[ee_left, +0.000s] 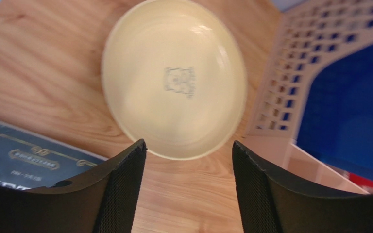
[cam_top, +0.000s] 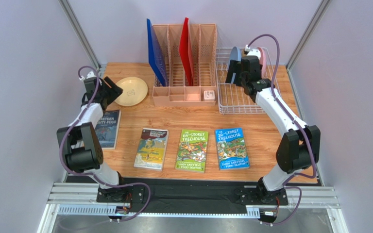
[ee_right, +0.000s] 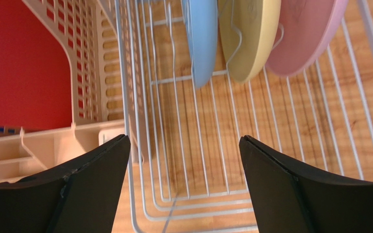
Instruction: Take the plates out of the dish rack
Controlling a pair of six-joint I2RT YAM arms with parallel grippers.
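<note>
The left gripper (ee_left: pixel 188 145) and right gripper (ee_right: pixel 183 138) gaped empty. In the dish rack (ee_right: pixel 193 77), 3 plates (ee_right: pixel 249 39) stood crowded, so a finger might have toppled a neighbour.

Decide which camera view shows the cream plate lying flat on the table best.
The left wrist view: the cream plate fills the frame, its printed mark visible, just beyond the open left gripper. The top view shows it small; the right wrist view misses it.
</note>
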